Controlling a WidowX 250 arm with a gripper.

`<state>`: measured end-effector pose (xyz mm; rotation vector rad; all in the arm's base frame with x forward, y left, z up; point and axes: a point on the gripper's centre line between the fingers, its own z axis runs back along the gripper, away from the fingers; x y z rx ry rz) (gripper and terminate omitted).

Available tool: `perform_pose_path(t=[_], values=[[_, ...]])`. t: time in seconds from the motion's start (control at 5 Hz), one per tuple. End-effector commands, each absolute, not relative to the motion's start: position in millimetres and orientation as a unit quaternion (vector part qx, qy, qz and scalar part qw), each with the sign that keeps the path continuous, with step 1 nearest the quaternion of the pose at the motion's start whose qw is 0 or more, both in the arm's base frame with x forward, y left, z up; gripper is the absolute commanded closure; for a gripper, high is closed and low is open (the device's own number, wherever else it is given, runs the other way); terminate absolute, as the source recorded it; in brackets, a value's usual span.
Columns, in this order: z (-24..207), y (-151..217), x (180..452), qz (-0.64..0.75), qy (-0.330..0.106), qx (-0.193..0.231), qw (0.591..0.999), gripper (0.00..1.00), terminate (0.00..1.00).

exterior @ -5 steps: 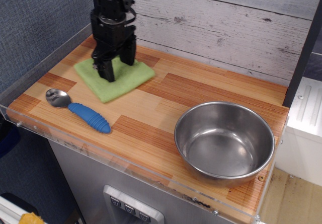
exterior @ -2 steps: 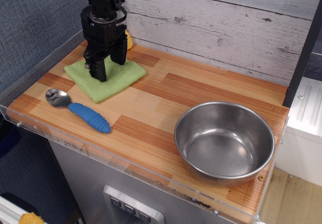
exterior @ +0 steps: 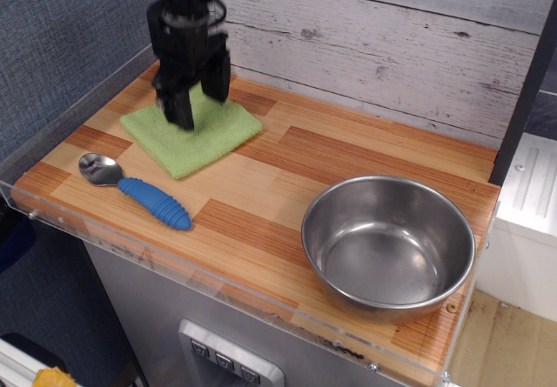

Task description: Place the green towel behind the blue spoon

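Hovering over the back-left corner of a striped wooden surface point(exterior: 348, 156), a black robot gripper point(exterior: 198, 98) points straight down with its two fingers spread apart, holding nothing. Directly beneath it, and reaching a little toward the viewer, lies the green towel point(exterior: 193, 131), a soft, fuzzy, light-green cloth folded into a rough square and lying flat, one corner aimed at the front edge. Whether the fingertips touch the cloth or hang just clear of it cannot be told from this angle. In front of the towel, near the front-left edge, lies the blue spoon point(exterior: 135, 189): a shiny metal bowl at the left and a thick, ribbed, bright-blue plastic handle running to the right and slightly forward, so its long axis lies roughly across the view. The towel sits behind the spoon, near it but not touching, with bare wood between them, so the placement looks essentially done and the coming move is probably just a straight lift away. Well apart at the front right stands a round, smooth steel bowl point(exterior: 388, 244), empty. A weathered grey plank wall point(exterior: 392, 48) rises behind the surface.
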<state>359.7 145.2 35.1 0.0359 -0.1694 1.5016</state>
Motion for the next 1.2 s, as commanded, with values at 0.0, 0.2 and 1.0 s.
perform_pose_path(t=[0.0,0.2,1.0], values=[[131,149,366,0.688,-0.162,-0.011,0.707,0.00,0.00],[152,149,360,0.697,-0.169,-0.023,0.696,0.00,0.00],[161,144,349,0.688,-0.185,-0.022,0.701,0.00,1.00]])
